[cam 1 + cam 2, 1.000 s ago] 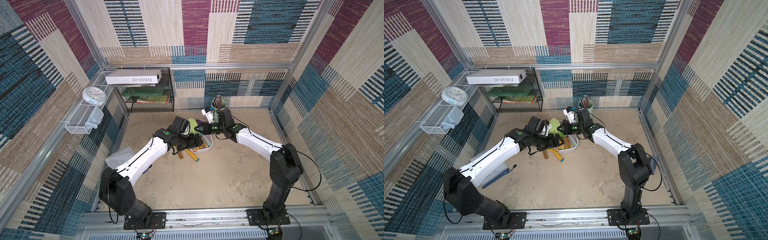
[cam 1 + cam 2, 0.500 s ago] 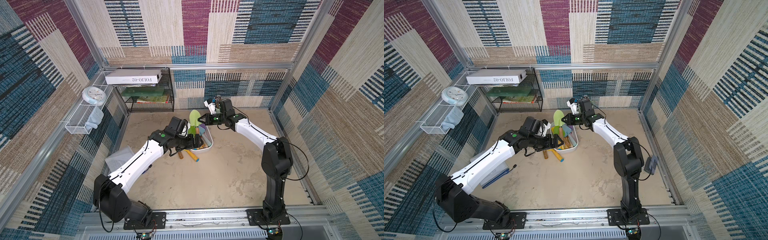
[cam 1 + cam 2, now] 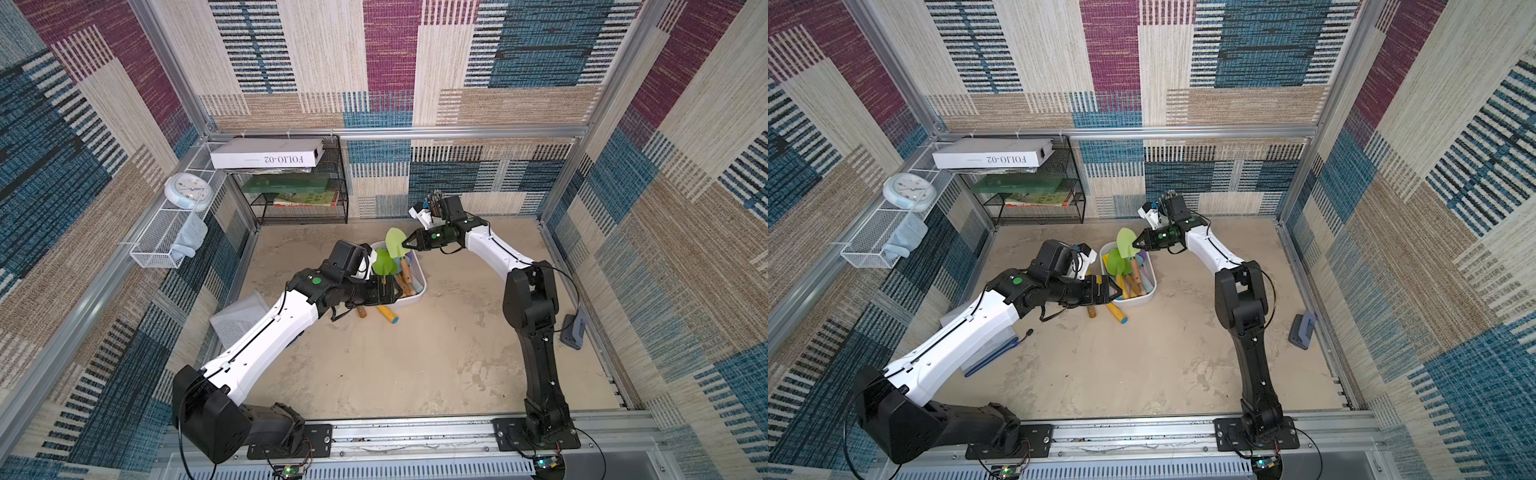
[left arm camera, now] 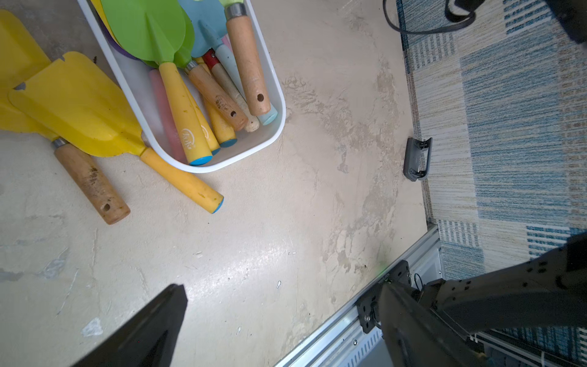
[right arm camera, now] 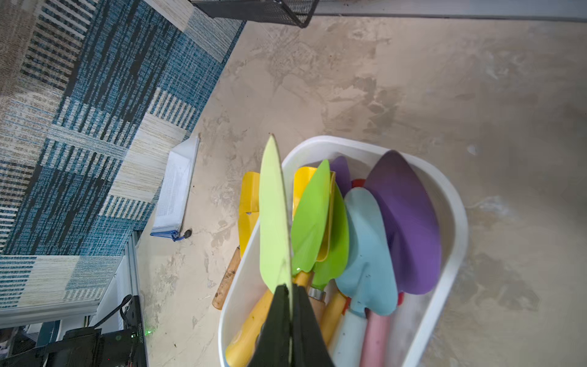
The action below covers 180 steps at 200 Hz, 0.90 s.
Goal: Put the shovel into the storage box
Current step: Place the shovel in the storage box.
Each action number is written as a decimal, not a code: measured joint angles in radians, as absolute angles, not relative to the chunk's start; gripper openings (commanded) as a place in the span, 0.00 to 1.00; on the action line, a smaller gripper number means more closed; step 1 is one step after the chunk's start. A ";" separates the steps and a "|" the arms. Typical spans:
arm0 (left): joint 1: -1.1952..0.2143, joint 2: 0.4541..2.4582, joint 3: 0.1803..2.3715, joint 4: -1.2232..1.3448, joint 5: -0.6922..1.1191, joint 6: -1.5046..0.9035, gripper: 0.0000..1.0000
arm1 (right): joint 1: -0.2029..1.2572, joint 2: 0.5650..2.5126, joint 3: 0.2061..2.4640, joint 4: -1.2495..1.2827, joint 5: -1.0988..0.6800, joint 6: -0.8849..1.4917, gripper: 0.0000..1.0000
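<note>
**Top views.** In both top views you see the right end effector (image 3: 409, 244) clamped on the blade of the pale-green shovel (image 3: 395, 244). The shovel stands tilted, blade up, over the far end of the storage box (image 3: 420, 291). The left end effector (image 3: 392, 293) hangs spread wide and empty at the box's near end.

**Left wrist view.** Two yellow shovels (image 4: 79, 105) lie on the table (image 4: 254, 254), just beside the box's wall.

**Right wrist view.** The fingers (image 5: 276, 317) pinch only the blade's thin edge, above other shovels (image 5: 368, 254) that already crowd the box.

**Hazards, as a judgement.**
- So slight a pinch may let the blade swivel or slip.
- Released onto the pile, the shovel may slide over the low rim.
- Your left arm, so near, may nudge the box.
</note>
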<state>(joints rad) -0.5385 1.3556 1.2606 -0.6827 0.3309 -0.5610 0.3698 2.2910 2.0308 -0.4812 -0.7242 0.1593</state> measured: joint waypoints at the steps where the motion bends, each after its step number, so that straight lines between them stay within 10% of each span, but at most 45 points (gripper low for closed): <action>1: -0.538 1.354 1.260 -0.683 0.331 -0.561 0.99 | 0.369 2.292 2.032 -0.482 -0.725 0.159 0.00; 180: -0.539 1.316 1.249 -0.693 0.284 -0.543 0.99 | 0.361 2.387 1.993 -0.468 -0.749 0.158 0.00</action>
<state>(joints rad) -0.5388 1.3155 1.2488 -0.6930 0.2840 -0.5426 0.3614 2.3867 1.9934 -0.4679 -0.7494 0.1577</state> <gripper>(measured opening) 0.994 0.044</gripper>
